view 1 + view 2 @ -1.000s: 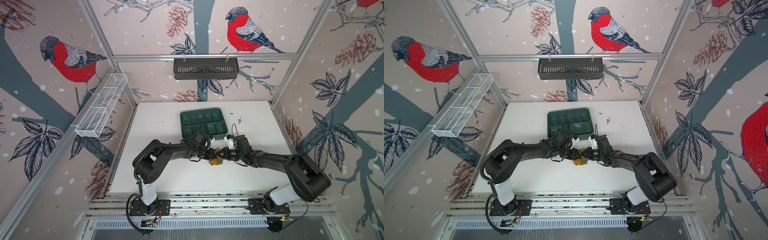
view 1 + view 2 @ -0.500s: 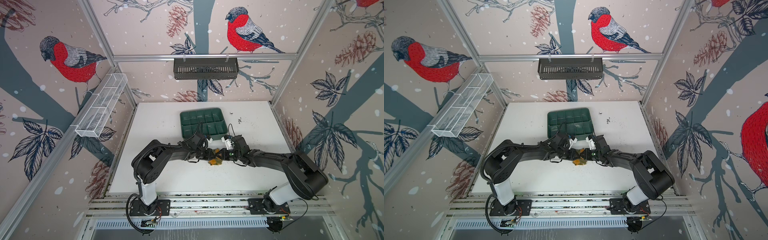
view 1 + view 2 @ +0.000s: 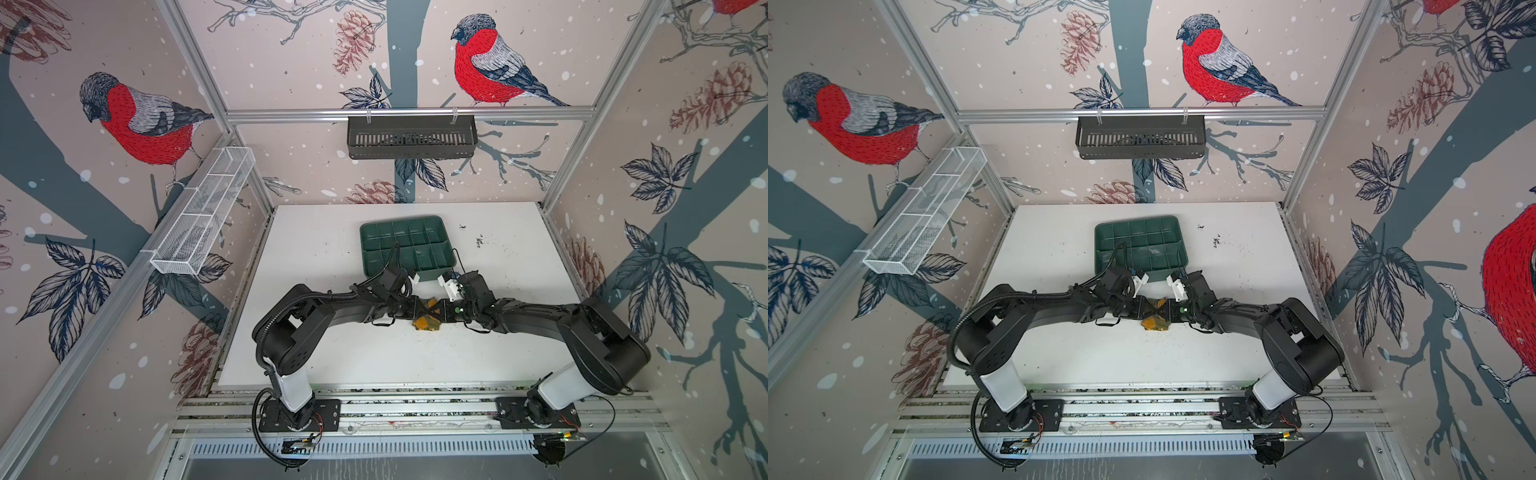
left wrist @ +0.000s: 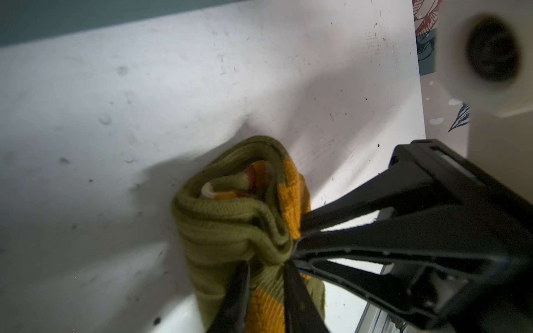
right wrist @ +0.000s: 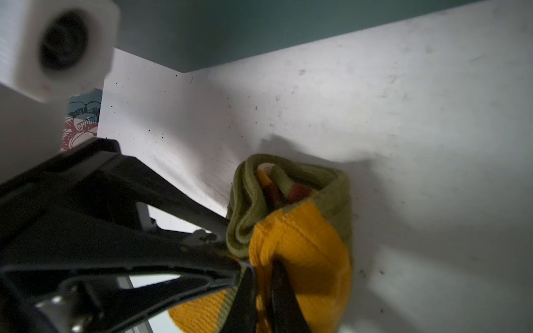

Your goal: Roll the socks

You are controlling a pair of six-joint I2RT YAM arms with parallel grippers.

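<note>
left wrist view: your left tool [image 4: 265, 271] is clamped on one end of the socks [image 4: 227, 222] and your right tool [image 5: 264, 271] on the other, probably so the bundle cannot unwind. it lies mid-surface [image 4: 144, 115]. the tools crowd each other, and the tray [image 3: 405, 243] sits just behind.

The white worktop [image 3: 332, 266] looks scuffed and grimy from here. Right between the left gripper [image 3: 424, 311] and the right gripper [image 3: 437, 311] sit the socks [image 3: 424, 323], a small rolled olive-and-mustard bundle low on the surface with its shadow tight beside it. Beyond both grippers, toward the back wall, a green tray [image 3: 368, 232] with compartments lies flat on the worktop. Dark specks [image 3: 480, 240] scatter past the right gripper, beside the tray, and a few more lie near the bundle.
</note>
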